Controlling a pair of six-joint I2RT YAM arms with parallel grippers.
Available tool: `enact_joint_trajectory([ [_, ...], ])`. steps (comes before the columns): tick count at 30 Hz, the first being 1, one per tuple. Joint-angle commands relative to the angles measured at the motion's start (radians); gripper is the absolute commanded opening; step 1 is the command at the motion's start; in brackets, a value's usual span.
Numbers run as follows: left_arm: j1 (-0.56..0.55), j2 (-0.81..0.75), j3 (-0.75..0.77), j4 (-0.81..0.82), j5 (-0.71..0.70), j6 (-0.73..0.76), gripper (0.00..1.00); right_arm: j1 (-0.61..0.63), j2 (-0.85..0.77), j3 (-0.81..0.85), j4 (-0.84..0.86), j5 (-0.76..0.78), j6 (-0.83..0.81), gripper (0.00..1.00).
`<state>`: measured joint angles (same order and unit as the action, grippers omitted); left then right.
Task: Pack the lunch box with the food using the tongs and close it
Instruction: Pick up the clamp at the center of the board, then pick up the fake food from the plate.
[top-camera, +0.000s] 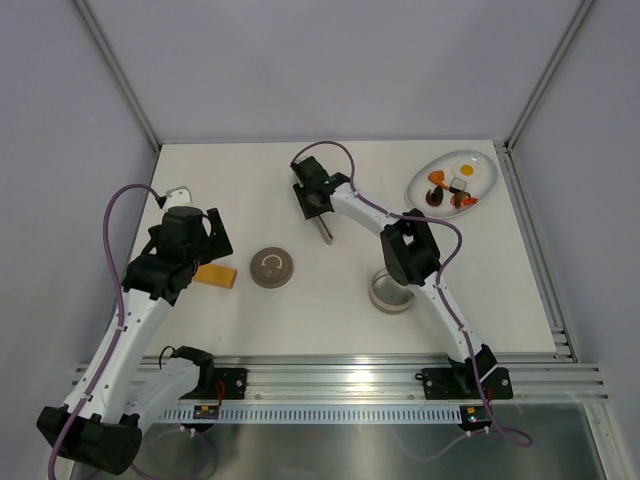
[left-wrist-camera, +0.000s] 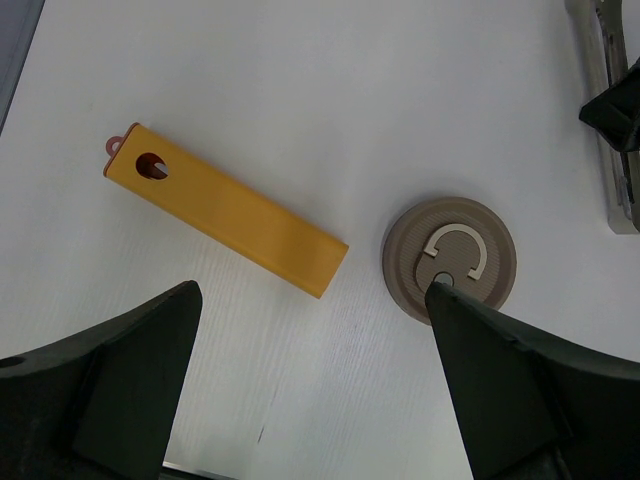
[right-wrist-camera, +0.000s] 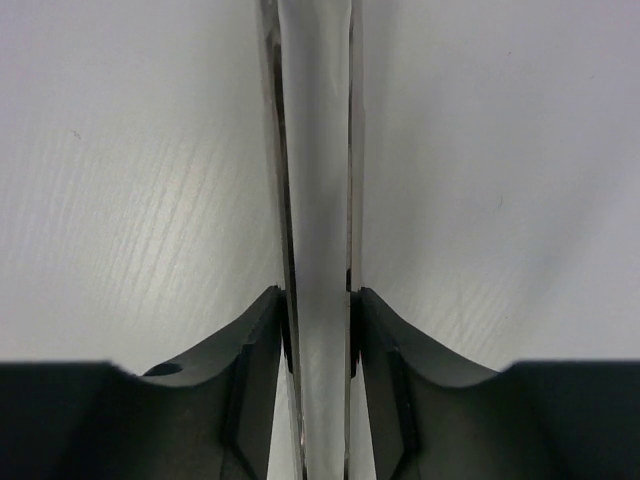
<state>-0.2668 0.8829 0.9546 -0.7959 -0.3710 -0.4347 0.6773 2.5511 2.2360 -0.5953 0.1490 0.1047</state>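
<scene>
Pinching the tongs (right-wrist-camera: 318, 150) between both fingers, the right gripper (right-wrist-camera: 318, 300) sat mid-table, beyond the lid (top-camera: 271, 267). The left gripper (left-wrist-camera: 312, 290) hung spread wide above the orange block (left-wrist-camera: 228, 210) and the lid. The lunch box (top-camera: 385, 300) stood beside the right arm, and the food (top-camera: 452, 183) lay on the white plate (top-camera: 418, 186).

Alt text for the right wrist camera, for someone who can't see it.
The right gripper pinches the tongs between its two dark fingers; the silver arms run up the middle of the frame over a white table.
</scene>
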Motion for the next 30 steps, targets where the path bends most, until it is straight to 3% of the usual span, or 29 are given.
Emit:
enact_joint_trajectory([
  [1, -0.002, -0.018, -0.001, 0.017, 0.009, 0.001, 0.99, 0.010, -0.095, -0.013, -0.070, 0.018, 0.006, 0.40],
  [6, -0.002, -0.022, 0.006, 0.012, 0.012, -0.004, 0.99, 0.005, -0.221, -0.009, -0.170, 0.018, -0.008, 0.29],
  [14, -0.002, -0.018, 0.033, 0.003, 0.023, -0.007, 0.99, -0.064, -0.452, -0.099, -0.348, -0.035, 0.016, 0.29],
  [21, -0.002, -0.006, 0.056, 0.000, 0.029, -0.013, 0.99, -0.231, -0.711, -0.234, -0.495, -0.118, 0.059, 0.29],
  [30, -0.002, 0.021, 0.058, 0.008, 0.044, -0.013, 0.99, -0.475, -0.905, -0.426, -0.545, -0.108, 0.084, 0.30],
])
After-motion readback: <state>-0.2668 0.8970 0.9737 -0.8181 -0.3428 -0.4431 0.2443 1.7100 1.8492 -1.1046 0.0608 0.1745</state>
